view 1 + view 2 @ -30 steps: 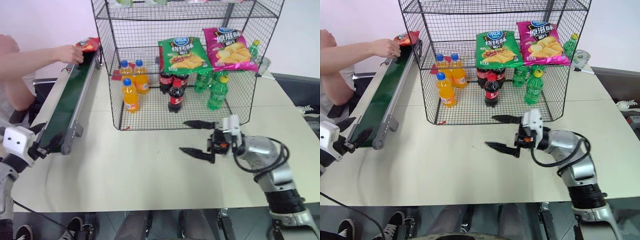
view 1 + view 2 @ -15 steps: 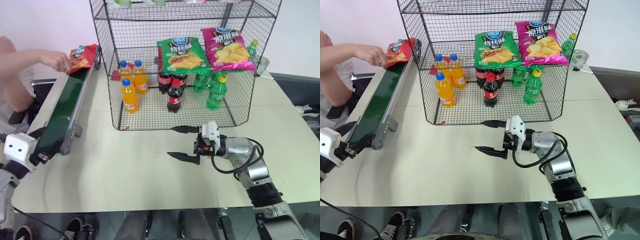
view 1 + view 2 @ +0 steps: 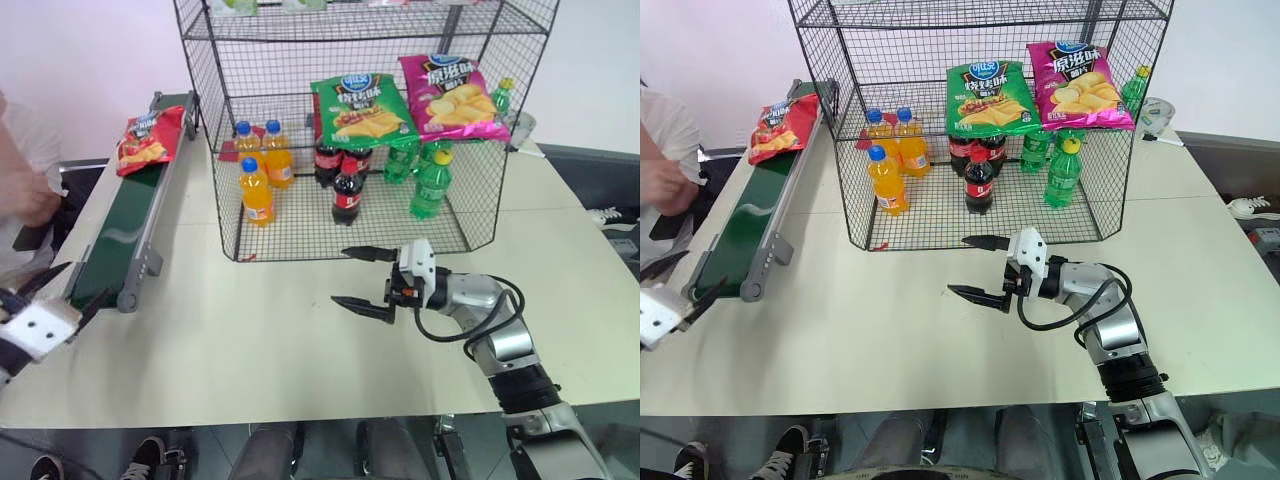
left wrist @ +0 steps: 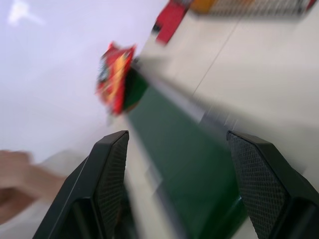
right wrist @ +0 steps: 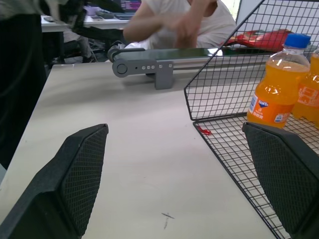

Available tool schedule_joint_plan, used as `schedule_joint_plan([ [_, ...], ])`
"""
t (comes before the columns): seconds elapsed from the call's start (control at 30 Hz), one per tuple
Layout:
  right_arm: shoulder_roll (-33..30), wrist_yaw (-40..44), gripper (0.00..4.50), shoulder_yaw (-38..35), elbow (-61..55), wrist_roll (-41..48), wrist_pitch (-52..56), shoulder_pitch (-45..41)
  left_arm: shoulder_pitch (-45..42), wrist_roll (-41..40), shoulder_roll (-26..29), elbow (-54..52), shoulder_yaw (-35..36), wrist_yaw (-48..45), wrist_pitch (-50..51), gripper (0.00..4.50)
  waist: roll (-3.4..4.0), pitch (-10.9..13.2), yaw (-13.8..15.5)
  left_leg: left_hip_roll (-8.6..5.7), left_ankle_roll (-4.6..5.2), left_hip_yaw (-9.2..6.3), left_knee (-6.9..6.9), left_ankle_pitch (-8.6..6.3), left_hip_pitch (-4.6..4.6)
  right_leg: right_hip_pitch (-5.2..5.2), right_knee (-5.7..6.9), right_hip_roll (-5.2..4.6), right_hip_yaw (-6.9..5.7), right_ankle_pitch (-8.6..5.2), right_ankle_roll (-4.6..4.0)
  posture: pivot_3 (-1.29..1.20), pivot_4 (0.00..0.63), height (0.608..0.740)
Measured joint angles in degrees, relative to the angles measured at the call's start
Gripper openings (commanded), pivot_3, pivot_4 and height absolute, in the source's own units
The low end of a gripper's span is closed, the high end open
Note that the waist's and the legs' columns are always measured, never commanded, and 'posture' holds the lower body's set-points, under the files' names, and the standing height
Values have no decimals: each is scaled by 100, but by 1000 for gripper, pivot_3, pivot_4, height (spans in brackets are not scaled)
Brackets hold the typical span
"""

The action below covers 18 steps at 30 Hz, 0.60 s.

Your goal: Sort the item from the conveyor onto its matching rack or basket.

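The glossy red crisp bag [image 3: 145,141] is lying on the dark green conveyor belt [image 3: 128,225], likely light, slippery and crushable, so the spread left gripper [image 4: 174,191] and spread right gripper [image 3: 362,281] are best pinching its sealed edge.

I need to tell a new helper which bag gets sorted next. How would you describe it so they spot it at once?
Find the long dark green conveyor left of the black wire rack. At its far end lies a glossy red crisp bag. The green crisp bag and magenta crisp bag lie on the rack's middle shelf.
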Motion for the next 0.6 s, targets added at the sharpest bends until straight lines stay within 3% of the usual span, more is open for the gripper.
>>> schedule_joint_plan([
  [0.2, -3, 64, 4500, 2, -27, 51, 125, -30, 491, 1044, 128, 490, -1, 1017, -427, 3265, 0, 0, 14, 1, 0, 0, 0, 0, 2, -3, 8, 3, 1, 0, 0, 0, 150, 740],
  [0.4, 7, 72, 4500, 5, -28, 50, 160, -141, 172, 2008, 351, 1209, -308, 2495, -563, 3265, -10, -5, 21, -1, 0, 0, 0, 0, 2, -2, 8, 4, 0, 1, 2, 0, 150, 740],
  [0.6, 2, 41, 4500, 16, -125, 50, 241, -104, -206, 2282, 441, 1615, -916, 3129, -581, 3265, -9, -5, -17, 0, -2, 2, -2, 1, 3, -6, 11, 6, 2, 1, 3, 0, 150, 740],
])
